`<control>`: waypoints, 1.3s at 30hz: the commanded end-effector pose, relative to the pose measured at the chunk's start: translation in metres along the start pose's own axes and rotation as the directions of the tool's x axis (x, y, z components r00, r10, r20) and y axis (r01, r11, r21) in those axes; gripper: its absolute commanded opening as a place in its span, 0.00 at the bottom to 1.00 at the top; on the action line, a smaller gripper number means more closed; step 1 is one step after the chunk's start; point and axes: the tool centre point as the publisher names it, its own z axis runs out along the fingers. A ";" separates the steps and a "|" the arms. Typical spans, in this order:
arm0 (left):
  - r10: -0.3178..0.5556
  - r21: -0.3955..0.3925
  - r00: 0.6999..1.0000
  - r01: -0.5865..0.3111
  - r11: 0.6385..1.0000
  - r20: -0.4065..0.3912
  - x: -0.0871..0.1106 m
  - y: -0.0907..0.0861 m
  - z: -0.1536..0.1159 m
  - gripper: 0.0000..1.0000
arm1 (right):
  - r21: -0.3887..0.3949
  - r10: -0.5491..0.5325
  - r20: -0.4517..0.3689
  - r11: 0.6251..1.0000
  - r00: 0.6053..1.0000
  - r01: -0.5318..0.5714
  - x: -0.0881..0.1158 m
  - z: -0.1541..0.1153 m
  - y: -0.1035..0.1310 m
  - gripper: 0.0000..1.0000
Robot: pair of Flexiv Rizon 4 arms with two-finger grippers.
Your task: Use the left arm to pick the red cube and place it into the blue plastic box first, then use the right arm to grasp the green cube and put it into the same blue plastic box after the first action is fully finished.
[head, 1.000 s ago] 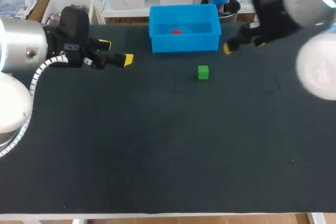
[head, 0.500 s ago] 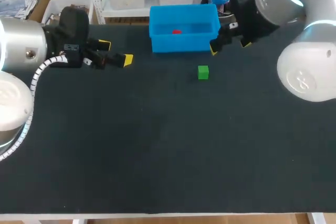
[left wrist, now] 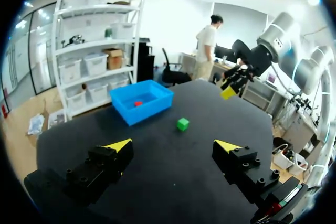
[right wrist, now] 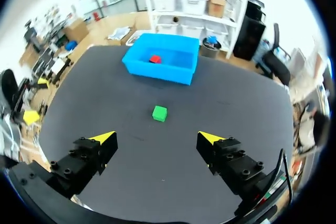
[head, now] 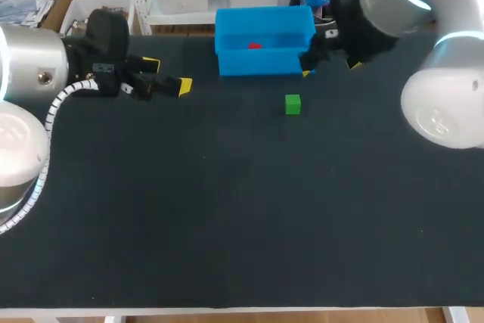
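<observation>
The red cube [head: 254, 45] lies inside the blue plastic box [head: 265, 62] at the table's back edge. In front of the box, the green cube [head: 293, 104] sits alone on the dark table. My left gripper [head: 168, 76] hangs open and empty to the left of the box. My right gripper [head: 330, 68] is open and empty at the box's right front corner, above and behind the green cube. In the right wrist view the green cube [right wrist: 159, 113] lies ahead of the open gripper [right wrist: 156, 138], with the box [right wrist: 157, 72] and red cube [right wrist: 155, 59] beyond. The left wrist view shows its open gripper [left wrist: 173, 145], the green cube [left wrist: 182, 124] and the box [left wrist: 144, 113].
The dark table top [head: 242, 209] stretches wide in front of the green cube, with its front edge near the view's bottom. My right arm's large silver links [head: 442, 104] stand over the table's right side.
My right arm has swung left, bringing its gripper from right of the box to the box's right front corner. The left arm and both cubes have stayed put.
</observation>
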 end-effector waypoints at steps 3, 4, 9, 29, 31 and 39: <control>0.001 0.002 1.000 -0.001 1.000 0.004 0.001 0.001 -0.001 1.00 | 0.043 0.098 -0.003 0.994 0.995 -0.098 -0.001 0.022 0.013 1.00; 0.001 0.002 1.000 -0.001 1.000 0.004 0.001 0.001 -0.001 1.00 | 0.051 0.111 -0.014 0.993 0.994 -0.110 0.001 0.026 0.014 1.00; 0.001 0.002 1.000 -0.001 1.000 0.004 0.001 0.001 -0.001 1.00 | 0.065 0.184 -0.118 0.982 0.976 -0.177 0.012 0.053 0.019 1.00; 0.001 0.002 1.000 -0.001 1.000 0.004 0.001 0.001 -0.001 1.00 | 0.056 0.217 -0.162 0.976 0.963 -0.210 0.016 0.066 0.018 1.00; 0.001 0.002 1.000 -0.001 1.000 0.004 0.001 0.001 -0.001 1.00 | 0.056 0.217 -0.162 0.976 0.963 -0.210 0.016 0.066 0.018 1.00; 0.001 0.002 1.000 -0.001 1.000 0.004 0.001 0.001 -0.001 1.00 | 0.156 0.139 -0.160 0.981 0.977 -0.114 0.006 0.083 0.017 1.00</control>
